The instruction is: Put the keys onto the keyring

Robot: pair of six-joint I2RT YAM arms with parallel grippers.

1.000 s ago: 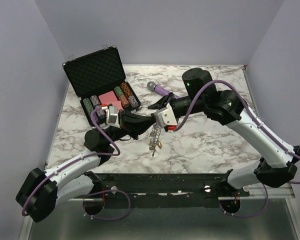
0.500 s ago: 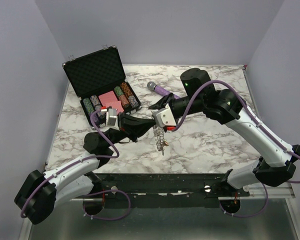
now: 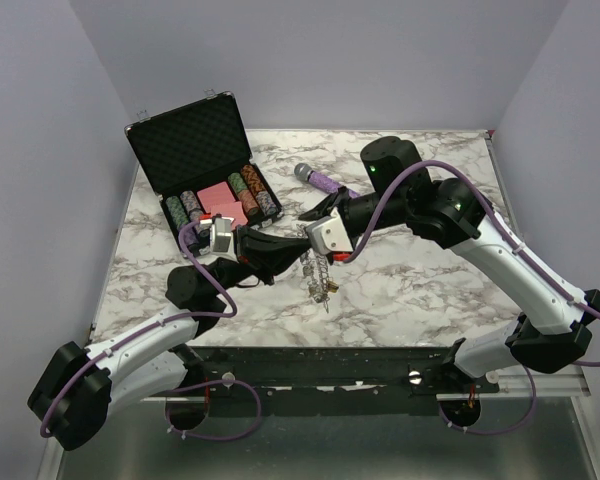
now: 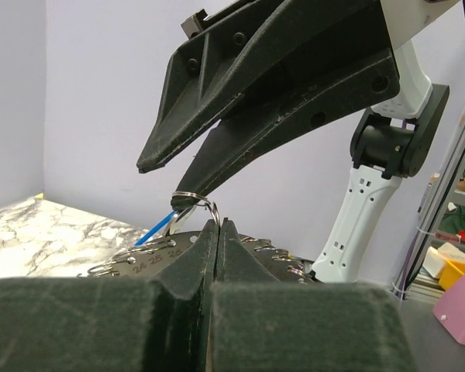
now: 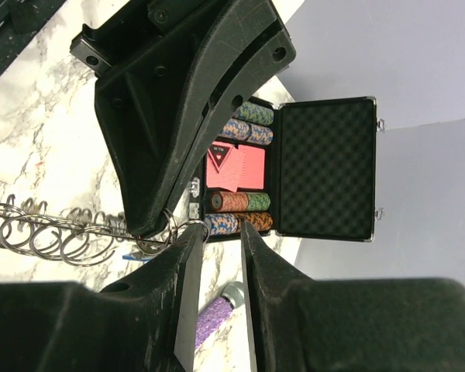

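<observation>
Lilac walls and a marbled table (image 3: 430, 290) beneath both claws. Beyond the left claw (image 4: 218, 229), an open black case (image 3: 195, 140) of poker chips. Left claw pressed together, pinching the keyring (image 4: 151, 262) at its toothed edge, clear of the table. Tip to tip with it, the right claw (image 5: 219, 229), partly spread, nothing visibly clamped. At its lower fingertip, a small split ring (image 4: 195, 199). Just below that, a blue sliver (image 4: 159, 226), probably a key. Judged mid-threading. Next: a firm right pinch and a fine nudge to slide the ring on.
</observation>
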